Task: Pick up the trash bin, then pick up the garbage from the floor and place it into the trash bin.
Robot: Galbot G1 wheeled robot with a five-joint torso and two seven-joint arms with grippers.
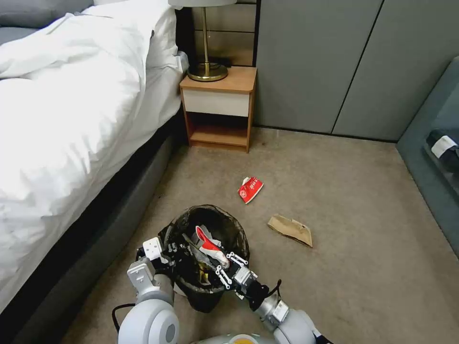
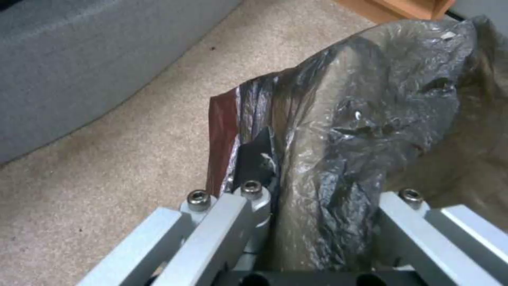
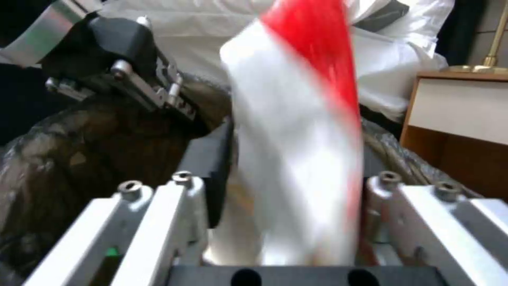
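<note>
The trash bin [image 1: 210,286], black with a dark crinkled bag [image 2: 339,131] over its rim, stands on the floor in front of me. My left gripper [image 1: 167,249] [image 2: 323,206] is open around its near-left rim. My right gripper [image 1: 228,266] [image 3: 288,190] hovers at the bin's right rim with its fingers spread. A red-and-white packet [image 1: 208,243] [image 3: 296,159] stands between them over the bin's mouth and looks smeared lengthwise. More garbage lies on the carpet: a red packet [image 1: 250,189] and a brown paper bag [image 1: 290,230], both beyond the bin.
A bed [image 1: 71,119] with white bedding runs along the left. A wooden nightstand [image 1: 220,107] with a brass lamp [image 1: 207,67] stands at the back. Grey wall panels [image 1: 334,62] close the rear, and a grey bench [image 1: 430,157] borders the right.
</note>
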